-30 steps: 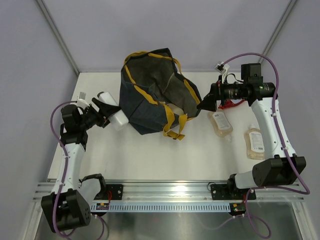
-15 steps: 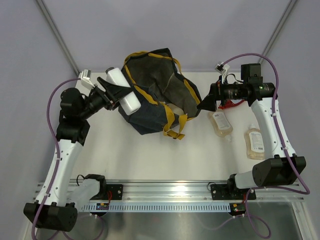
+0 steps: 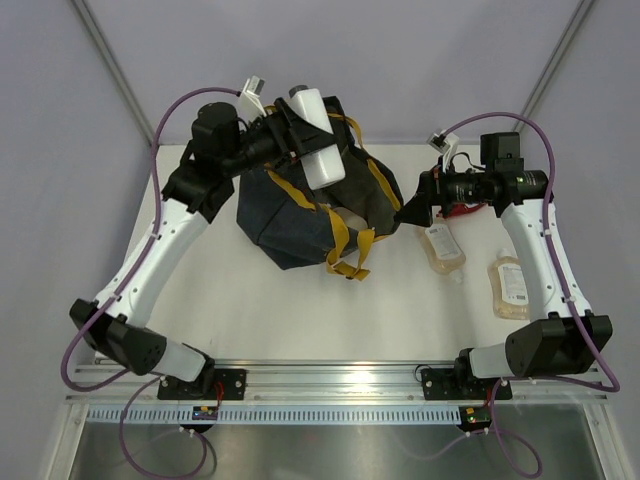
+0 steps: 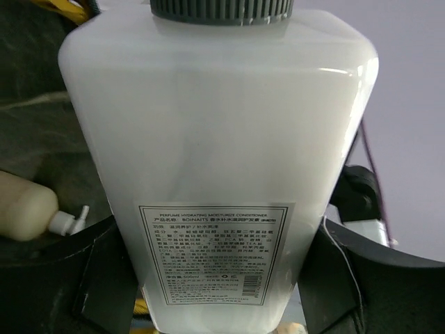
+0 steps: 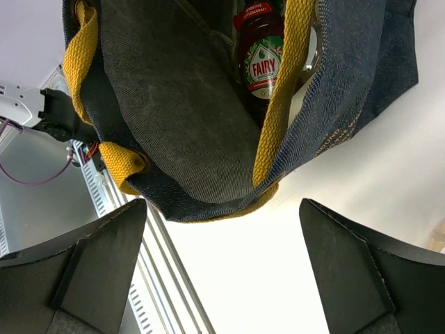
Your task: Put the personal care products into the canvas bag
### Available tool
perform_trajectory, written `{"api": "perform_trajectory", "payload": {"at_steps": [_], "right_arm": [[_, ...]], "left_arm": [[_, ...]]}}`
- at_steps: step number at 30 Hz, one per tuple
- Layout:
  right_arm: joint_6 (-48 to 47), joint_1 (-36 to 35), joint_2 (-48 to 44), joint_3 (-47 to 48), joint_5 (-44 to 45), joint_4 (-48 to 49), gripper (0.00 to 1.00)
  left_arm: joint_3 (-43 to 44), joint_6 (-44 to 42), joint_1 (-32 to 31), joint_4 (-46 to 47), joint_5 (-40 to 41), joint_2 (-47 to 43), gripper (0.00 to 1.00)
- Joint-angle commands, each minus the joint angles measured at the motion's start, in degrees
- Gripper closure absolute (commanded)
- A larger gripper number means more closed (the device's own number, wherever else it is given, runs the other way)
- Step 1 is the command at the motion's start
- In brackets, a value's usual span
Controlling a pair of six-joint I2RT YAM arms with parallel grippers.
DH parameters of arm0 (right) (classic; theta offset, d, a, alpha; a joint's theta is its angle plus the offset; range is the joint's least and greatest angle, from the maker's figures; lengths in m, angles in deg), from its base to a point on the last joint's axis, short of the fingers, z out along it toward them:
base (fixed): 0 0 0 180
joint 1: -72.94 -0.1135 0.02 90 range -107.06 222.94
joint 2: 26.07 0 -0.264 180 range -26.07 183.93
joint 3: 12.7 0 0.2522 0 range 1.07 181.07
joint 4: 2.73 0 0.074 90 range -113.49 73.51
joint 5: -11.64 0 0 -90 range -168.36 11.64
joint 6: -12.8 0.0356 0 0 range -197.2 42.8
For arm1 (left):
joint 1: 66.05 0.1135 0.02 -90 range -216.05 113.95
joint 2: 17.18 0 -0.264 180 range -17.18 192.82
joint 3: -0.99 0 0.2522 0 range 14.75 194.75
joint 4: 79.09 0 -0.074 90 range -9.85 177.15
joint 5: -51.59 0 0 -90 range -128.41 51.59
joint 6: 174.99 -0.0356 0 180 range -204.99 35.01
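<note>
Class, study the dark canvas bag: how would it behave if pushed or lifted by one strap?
Probably floppy: the canvas bag lies slumped and creased, its mouth sagging. Pushed, it would likely crumple rather than tip, sitting low and wide. Lifted by one yellow strap, it might hang lopsided, shifting the red bottle inside.

Navy canvas bag (image 5: 174, 104) fills upper frame, mustard strap (image 5: 285, 104) running down its open side. Dark red Fairy bottle (image 5: 263, 62) inside, cap toward frame top. Right gripper (image 5: 222, 203) spread wide, holding nothing; white table (image 5: 278, 278) below.
</note>
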Motion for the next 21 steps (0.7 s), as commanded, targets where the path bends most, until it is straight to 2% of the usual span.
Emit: {"api": "perform_trajectory", "payload": {"at_steps": [1, 6, 8, 12, 13, 15, 21], "right_arm": [[0.2, -0.1, -2.6, -0.7, 1.0, 2.3, 0.00], [0.3, 0.0, -3.3, -1.0, 2.3, 2.5, 0.00], [0.3, 0.0, -3.3, -1.0, 3.0, 2.8, 0.01], [0.8, 0.0, -3.0, -0.6, 5.0, 3.3, 0.01], [1.8, 0.1, -2.8, -0.5, 6.5, 3.7, 0.01], [2.8, 0.2, -2.4, -0.3, 7.8, 4.4, 0.01], [10.8, 1.5, -2.0, -0.5, 15.5, 9.2, 0.00]], "left_arm": [[9.1, -6.1, -0.9, 2.2, 5.3, 4.0, 1.00], [12.6, -11.2, -2.3, -2.7, 10.2, 8.7, 1.00], [12.5, -14.0, -3.2, -3.7, 12.4, 9.9, 0.96], [13.2, -18.0, -4.5, -8.3, 17.2, 11.2, 0.52], [13.3, -19.5, -4.8, -8.8, 18.0, 11.3, 0.28], [13.2, -20.5, -4.9, -9.6, 19.1, 11.3, 0.01], [13.3, -24.3, -5.0, -9.5, 19.2, 9.8, 0.01]]}}
